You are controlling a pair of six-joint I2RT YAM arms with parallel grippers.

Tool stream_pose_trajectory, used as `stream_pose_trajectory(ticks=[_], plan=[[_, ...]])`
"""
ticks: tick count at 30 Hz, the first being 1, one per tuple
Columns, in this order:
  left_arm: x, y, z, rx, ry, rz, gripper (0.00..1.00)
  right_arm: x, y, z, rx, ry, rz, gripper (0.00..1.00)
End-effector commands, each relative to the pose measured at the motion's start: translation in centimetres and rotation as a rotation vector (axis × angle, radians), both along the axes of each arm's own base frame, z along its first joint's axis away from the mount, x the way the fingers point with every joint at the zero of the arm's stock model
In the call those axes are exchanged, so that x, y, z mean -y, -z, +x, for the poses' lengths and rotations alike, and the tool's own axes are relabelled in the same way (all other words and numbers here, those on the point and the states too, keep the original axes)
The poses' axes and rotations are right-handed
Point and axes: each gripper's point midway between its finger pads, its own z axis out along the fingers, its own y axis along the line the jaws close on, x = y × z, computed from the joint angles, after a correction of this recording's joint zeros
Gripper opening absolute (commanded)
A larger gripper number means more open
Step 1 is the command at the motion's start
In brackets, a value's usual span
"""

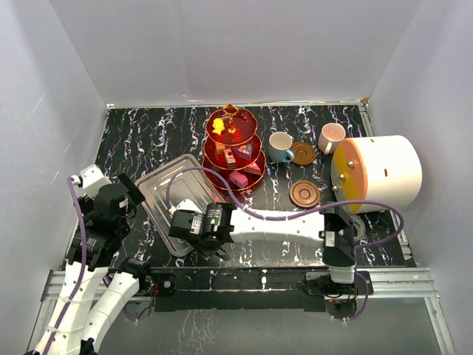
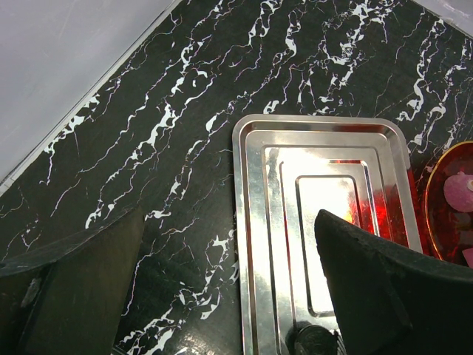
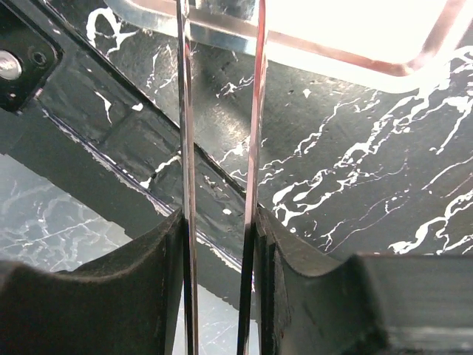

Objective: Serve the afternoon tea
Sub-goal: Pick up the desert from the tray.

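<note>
The red three-tier stand (image 1: 231,151) with a gold rod stands mid-table, with small block sweets (image 1: 238,177) on its tiers. The blue cup (image 1: 279,146) stands beside one brown saucer (image 1: 303,153), and the pink cup (image 1: 330,137) is further right. The second saucer (image 1: 304,193) lies nearer. My right gripper (image 1: 194,229) reaches across to the near edge of the silver tray (image 1: 177,194). In its wrist view the gripper (image 3: 219,214) has its jaws narrowly apart with the tray's rim and table showing between them. My left gripper (image 1: 122,196) is open; in its wrist view the gripper (image 2: 229,296) straddles the tray's left rim (image 2: 247,244).
The big white cylinder with an orange face (image 1: 377,171) lies at the right, close to the nearer saucer. White walls close in the table on three sides. The stand's lowest plate (image 2: 447,200) sits just right of the tray. The table's front edge (image 3: 111,163) is under my right gripper.
</note>
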Motion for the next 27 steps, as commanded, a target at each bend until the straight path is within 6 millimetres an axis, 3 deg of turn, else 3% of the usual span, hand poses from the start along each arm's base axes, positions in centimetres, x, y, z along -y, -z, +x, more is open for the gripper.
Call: stream_pose_trajectory(ticks=[1,4,8,15,19,24,27], plan=[[-0.1,-1.0,0.0,0.023,-0.003,0.0,0.99,-0.1,-8.7,2.8,0.123,0.09,0.245,0.27],[0.2,-0.8,0.3,0.013,0.013,0.001,0.99,1.3,-12.8,4.2,0.169,0.146,0.33,0.27],[0.3,-0.5,0.5,-0.008,0.018,0.005,0.99,4.7,-16.8,6.3,0.218,0.242,0.4,0.26],[0.6,-0.6,0.6,0.001,0.032,-0.001,0.99,12.4,-21.4,7.3,0.283,0.411,0.508,0.26],[0.6,-0.5,0.7,-0.001,0.037,-0.001,0.99,16.4,-23.0,9.4,0.369,0.512,0.529,0.27],[0.8,-0.3,0.9,-0.014,0.046,0.0,0.99,17.7,-23.9,12.4,0.446,0.547,0.477,0.29],[0.9,-0.2,0.9,-0.022,0.048,0.002,0.99,16.9,-24.4,14.7,0.472,0.519,0.435,0.29]])
